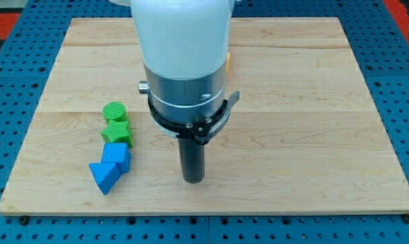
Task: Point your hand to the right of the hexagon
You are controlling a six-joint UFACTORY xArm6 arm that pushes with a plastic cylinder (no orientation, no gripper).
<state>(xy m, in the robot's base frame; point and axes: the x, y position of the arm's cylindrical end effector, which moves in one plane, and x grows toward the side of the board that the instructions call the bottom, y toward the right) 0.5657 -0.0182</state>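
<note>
My tip (192, 181) rests on the wooden board (313, 135) near the view's bottom centre. A column of blocks lies to its left. From the top they are a green rounded block, a green star (116, 131), a blue blocky piece (117, 155) and a blue triangle (104, 177). The tip is to the right of the blue pieces and apart from them by about a block's width or more. It stands lower in the view than the green rounded block. It touches no block.
The arm's large white and grey body (184, 61) covers the board's top centre. A sliver of a yellow-orange block (228, 62) shows at the arm's right side, and its shape is hidden. Blue perforated table (401, 81) surrounds the board.
</note>
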